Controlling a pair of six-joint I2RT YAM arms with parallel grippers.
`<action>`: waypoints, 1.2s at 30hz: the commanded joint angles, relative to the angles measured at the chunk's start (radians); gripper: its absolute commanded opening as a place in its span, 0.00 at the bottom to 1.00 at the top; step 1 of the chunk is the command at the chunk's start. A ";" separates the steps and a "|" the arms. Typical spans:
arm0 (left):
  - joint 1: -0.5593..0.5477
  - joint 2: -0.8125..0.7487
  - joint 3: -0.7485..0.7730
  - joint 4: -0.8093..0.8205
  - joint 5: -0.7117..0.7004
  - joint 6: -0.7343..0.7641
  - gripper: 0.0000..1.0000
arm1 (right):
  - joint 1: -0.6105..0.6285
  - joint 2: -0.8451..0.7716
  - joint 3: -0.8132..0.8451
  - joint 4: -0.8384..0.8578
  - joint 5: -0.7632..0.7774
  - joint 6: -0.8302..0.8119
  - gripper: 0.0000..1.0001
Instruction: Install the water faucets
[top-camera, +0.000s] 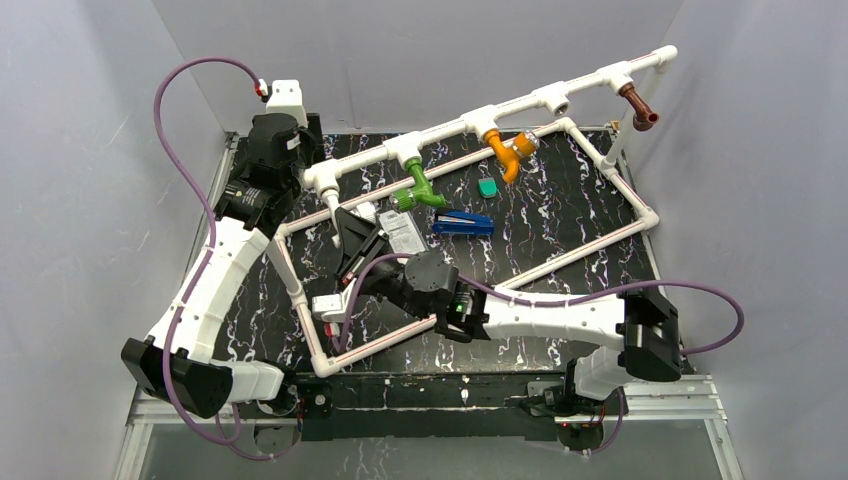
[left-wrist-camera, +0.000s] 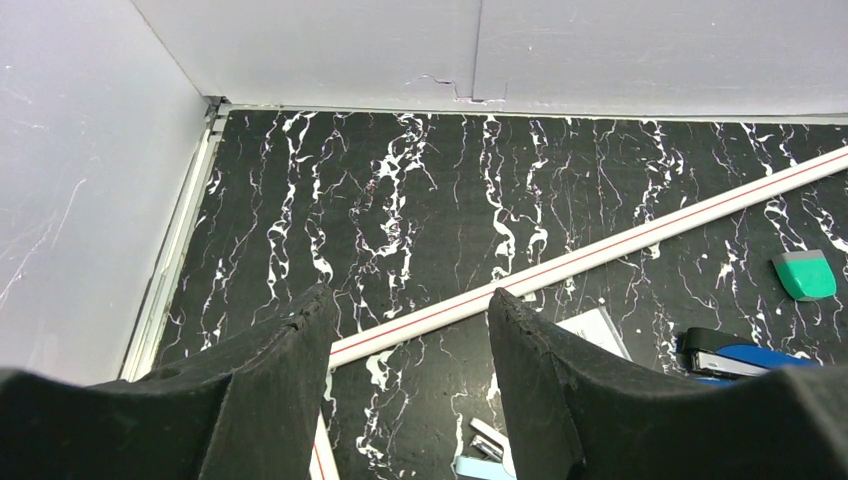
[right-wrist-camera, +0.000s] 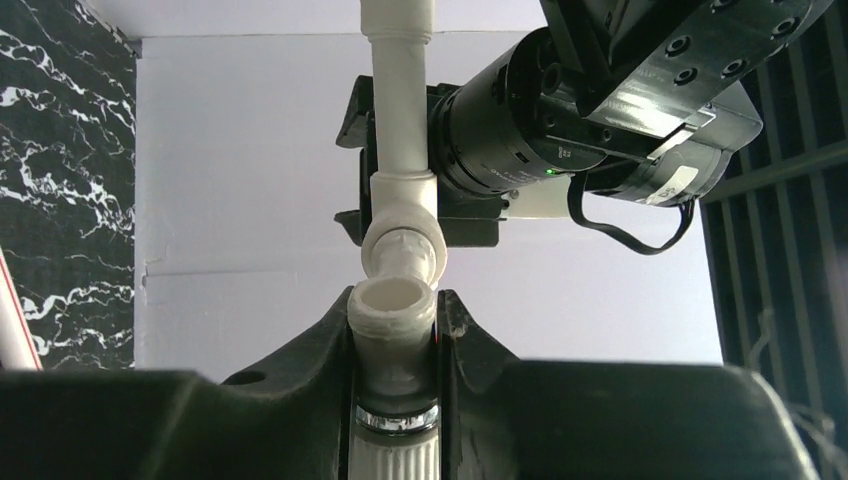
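Grey walls stand close to the table (top-camera: 560, 200) on its left, back and right sides. A big white pipe frame (top-camera: 448, 131) takes up most of the table. The most bare room is inside the frame, on the right half.

There are four taps. Three hang from the high pipe that runs from the left side up to the back right corner. From left to right they are the green tap (top-camera: 420, 190), the orange tap (top-camera: 508, 152) and the brown tap (top-camera: 638, 105). The fourth is the white tap (right-wrist-camera: 395, 350). There is also one white card (top-camera: 405, 232), one blue stapler (top-camera: 463, 222) and one small green block (top-camera: 487, 187), all near the middle of the table.

The left arm (top-camera: 215, 290) starts at the near left corner. It leans along the left edge toward the back left corner. The left claw (left-wrist-camera: 410, 305) hangs over the table with its fingers apart and nothing between them.

The right arm (top-camera: 560, 315) starts at the near right corner. It lies low and reaches left across the table. The right claw (right-wrist-camera: 397, 320) is squeezed onto the white tap, with one finger on each side. The tap's top end sits inside a pipe end (right-wrist-camera: 400, 260).
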 joint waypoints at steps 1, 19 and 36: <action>-0.052 0.073 -0.096 -0.263 0.065 0.004 0.56 | 0.006 0.034 0.035 0.127 0.041 0.106 0.01; -0.052 0.069 -0.096 -0.264 0.066 0.004 0.57 | 0.060 0.130 0.109 0.412 0.329 1.146 0.01; -0.053 0.077 -0.089 -0.268 0.076 0.001 0.57 | 0.037 0.084 0.084 0.444 0.534 2.165 0.01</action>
